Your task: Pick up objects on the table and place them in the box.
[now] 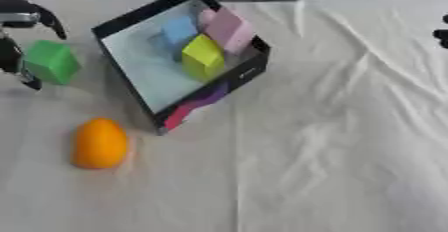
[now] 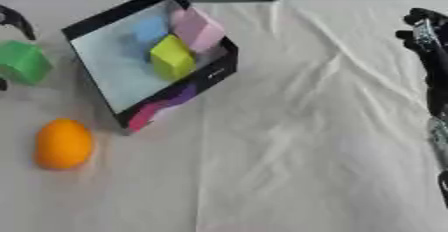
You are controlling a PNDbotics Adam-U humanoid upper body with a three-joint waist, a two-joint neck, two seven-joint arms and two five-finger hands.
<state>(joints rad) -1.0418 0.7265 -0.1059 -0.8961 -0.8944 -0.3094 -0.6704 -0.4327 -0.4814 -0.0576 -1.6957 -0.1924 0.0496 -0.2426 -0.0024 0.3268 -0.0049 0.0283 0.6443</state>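
Note:
A green block (image 1: 51, 62) is at the far left, with my left hand (image 1: 26, 17) open beside it; one dark finger curls over its top and another shows below it. A round orange object (image 1: 99, 143) lies on the white cloth in front of it. The black-rimmed box (image 1: 122, 26) stands tilted at the upper middle and holds a yellow block (image 1: 202, 56), a pink block (image 1: 229, 28) and a blue block (image 1: 178, 30). My right hand (image 2: 427, 41) rests at the right edge, fingers relaxed, holding nothing.
A wrinkled white cloth (image 1: 332, 126) covers the table, with bare room to the right of the box and in front of it. The table's far edge runs along the top of the view.

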